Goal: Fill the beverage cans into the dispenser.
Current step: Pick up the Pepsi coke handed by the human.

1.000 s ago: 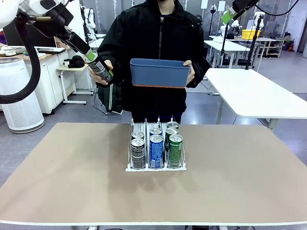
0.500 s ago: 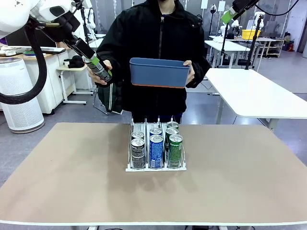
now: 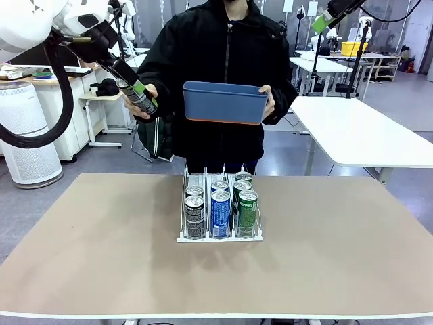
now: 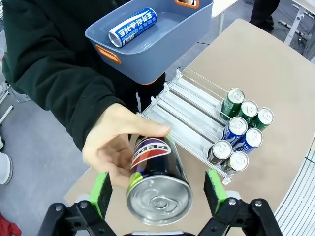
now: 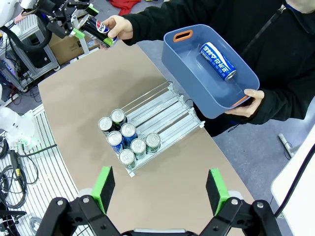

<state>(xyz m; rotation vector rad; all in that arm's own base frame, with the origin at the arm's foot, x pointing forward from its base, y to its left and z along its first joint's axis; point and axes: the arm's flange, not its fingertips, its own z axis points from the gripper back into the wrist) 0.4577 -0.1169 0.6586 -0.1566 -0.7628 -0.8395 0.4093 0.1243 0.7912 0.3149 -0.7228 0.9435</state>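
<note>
1. Beverage can [image 3: 142,101], front view: it sits tilted at the tips of the left gripper [image 3: 134,91], with a person's hand [image 3: 150,90] wrapped round it. Over the last second the arm's wrist has drifted slightly down and sideways while can and hand barely shifted, so I judge the handover unfinished. Far below those fingers, the dispenser [image 3: 218,238] on the table [image 3: 338,250] holds the same seven cans [image 3: 220,211]. The right gripper [image 3: 323,20] hangs high up; its spread is unclear here
2. Left wrist view: the can [image 4: 157,172] shows its silver top between the green pads with a gap on either side, so the left gripper [image 4: 160,191] straddles it, spread and not clamped. The hand [image 4: 115,147] grips just beyond the fingertips. Farther beyond are a blue bin [image 4: 147,54] holding one blue can [image 4: 133,27], and the dispenser [image 4: 187,103], its back lanes bare
3. Right wrist view: the right gripper [image 5: 160,189] has its fingers wide apart with nothing between them. The dispenser [image 5: 167,110] lies straight beyond the fingertips, and the bin [image 5: 216,105] lies past the right-hand finger
</note>
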